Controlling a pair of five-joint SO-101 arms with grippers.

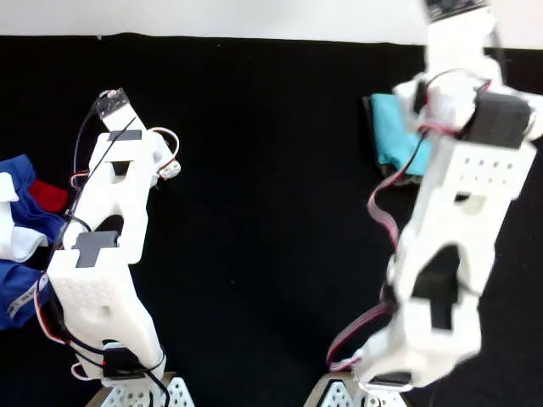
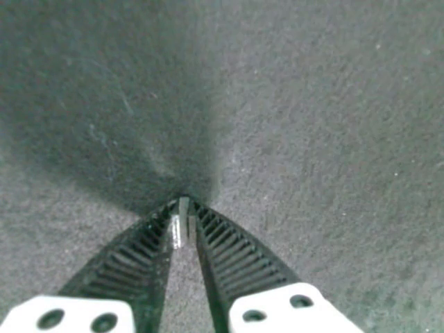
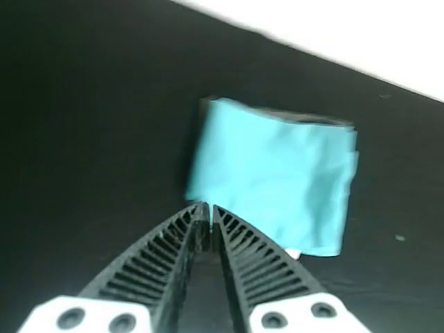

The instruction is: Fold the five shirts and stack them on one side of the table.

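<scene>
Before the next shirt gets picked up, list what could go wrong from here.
1. The right gripper, shut, is moving well above the folded teal shirt; a low swing could drag it open.
2. The unfolded shirts lie bunched at the edge of the table on the left arm's side, so one grab may lift several or pull some off.
3. The left gripper is shut over bare table; it would have to open before any grasp.

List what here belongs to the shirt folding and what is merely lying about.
Job in hand: folded turquoise shirt; unfolded heap of blue, white and red clothing at the table's edge; left gripper and right gripper, both shut.
Merely there: black table cover; white surface beyond it.
</scene>
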